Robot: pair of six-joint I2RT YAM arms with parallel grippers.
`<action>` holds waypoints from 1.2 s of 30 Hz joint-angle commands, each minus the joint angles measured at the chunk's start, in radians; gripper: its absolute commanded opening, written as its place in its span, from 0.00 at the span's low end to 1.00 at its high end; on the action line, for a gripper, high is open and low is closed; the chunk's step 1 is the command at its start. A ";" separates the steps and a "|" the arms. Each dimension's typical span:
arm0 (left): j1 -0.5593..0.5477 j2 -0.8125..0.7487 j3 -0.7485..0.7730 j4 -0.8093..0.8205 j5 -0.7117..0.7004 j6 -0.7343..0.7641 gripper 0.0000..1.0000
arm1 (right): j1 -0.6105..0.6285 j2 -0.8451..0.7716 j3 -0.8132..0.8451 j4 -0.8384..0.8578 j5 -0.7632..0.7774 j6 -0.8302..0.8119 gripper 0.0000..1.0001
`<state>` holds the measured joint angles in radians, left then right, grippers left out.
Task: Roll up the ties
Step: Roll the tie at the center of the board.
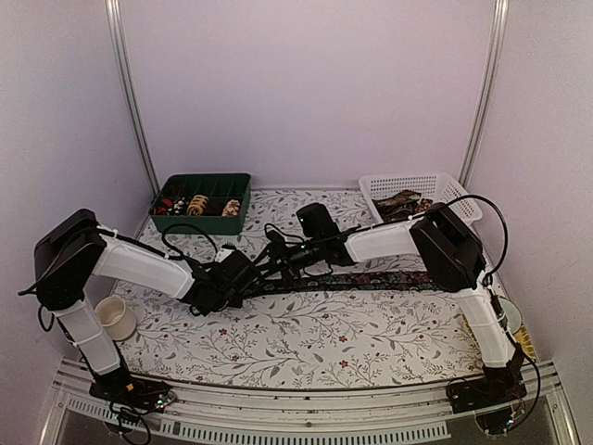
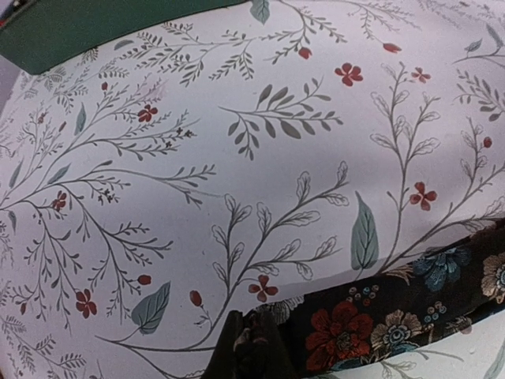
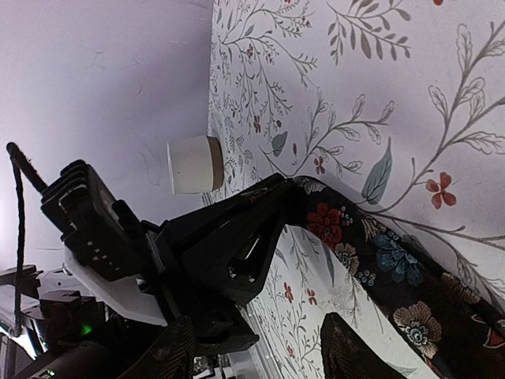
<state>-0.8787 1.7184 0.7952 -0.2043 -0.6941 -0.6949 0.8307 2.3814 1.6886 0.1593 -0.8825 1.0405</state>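
One dark floral tie [image 1: 371, 278] lies stretched across the middle of the worktop [image 1: 306, 338], its left end pinched between the left fingers [image 3: 272, 201], while the right fingers [image 3: 347, 351] hover spread just beside that end, holding nothing. Should the pinch be shallow, the cloth may slip out as rolling starts, or the coil could wind loose and crooked with the long tail dragging.

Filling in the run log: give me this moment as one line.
left gripper: shut on tie end | right gripper: open, empty | tie: mostly flat, unrolled
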 commanded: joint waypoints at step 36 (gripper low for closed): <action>-0.027 -0.188 -0.151 0.232 0.099 0.050 0.68 | -0.006 0.150 -0.028 0.028 0.043 0.096 0.54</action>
<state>-0.8951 1.5845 0.6807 -0.0399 -0.6151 -0.6415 0.8261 2.4474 1.6810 0.1623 -0.8467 1.1183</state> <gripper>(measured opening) 0.638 0.538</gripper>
